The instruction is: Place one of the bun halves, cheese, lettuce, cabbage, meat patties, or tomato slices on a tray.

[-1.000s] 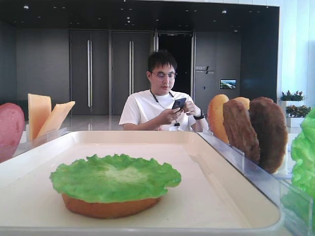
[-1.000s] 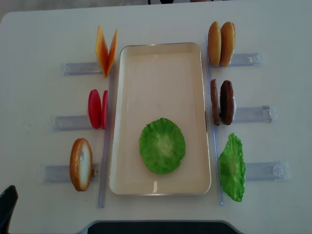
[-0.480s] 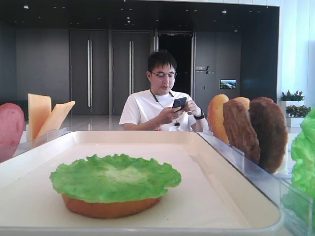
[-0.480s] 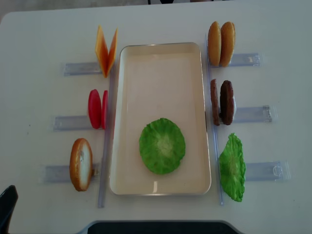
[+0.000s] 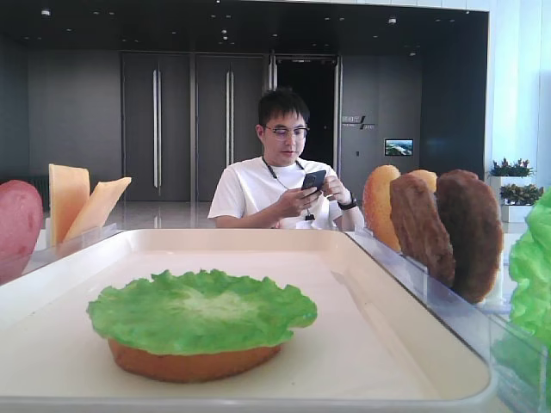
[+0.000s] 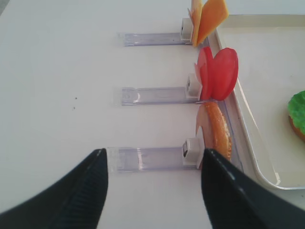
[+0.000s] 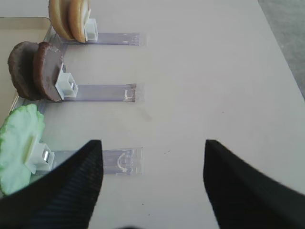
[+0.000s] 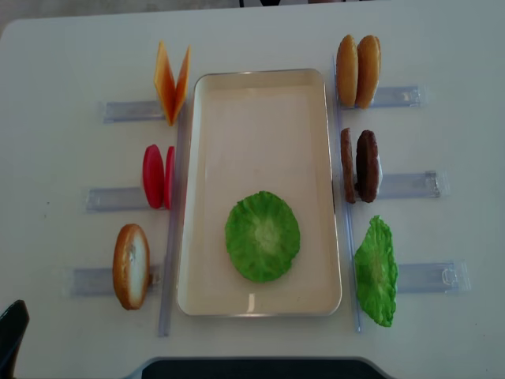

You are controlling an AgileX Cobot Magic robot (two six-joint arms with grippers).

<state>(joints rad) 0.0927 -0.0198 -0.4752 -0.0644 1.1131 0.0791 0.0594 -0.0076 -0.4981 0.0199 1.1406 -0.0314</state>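
Note:
On the cream tray (image 8: 260,103) a green lettuce (image 8: 262,235) leaf lies over a bun half (image 5: 194,361). Left of the tray stand cheese (image 8: 172,81), tomato slices (image 8: 158,176) and a bun half (image 8: 131,266). On the right stand bun halves (image 8: 357,70), meat patties (image 8: 359,166) and a second lettuce (image 8: 375,271) leaf. Cabbage is out of view. My left gripper (image 6: 153,152) is open and empty over the table, left of the bun half's rack. My right gripper (image 7: 152,143) is open and empty, right of the lettuce's rack.
Clear plastic racks (image 8: 422,276) hold the food upright along both long sides of the tray. A dark part of the left arm (image 8: 9,332) shows at the table's front left corner. A seated man (image 5: 284,172) looks at a phone beyond the far edge.

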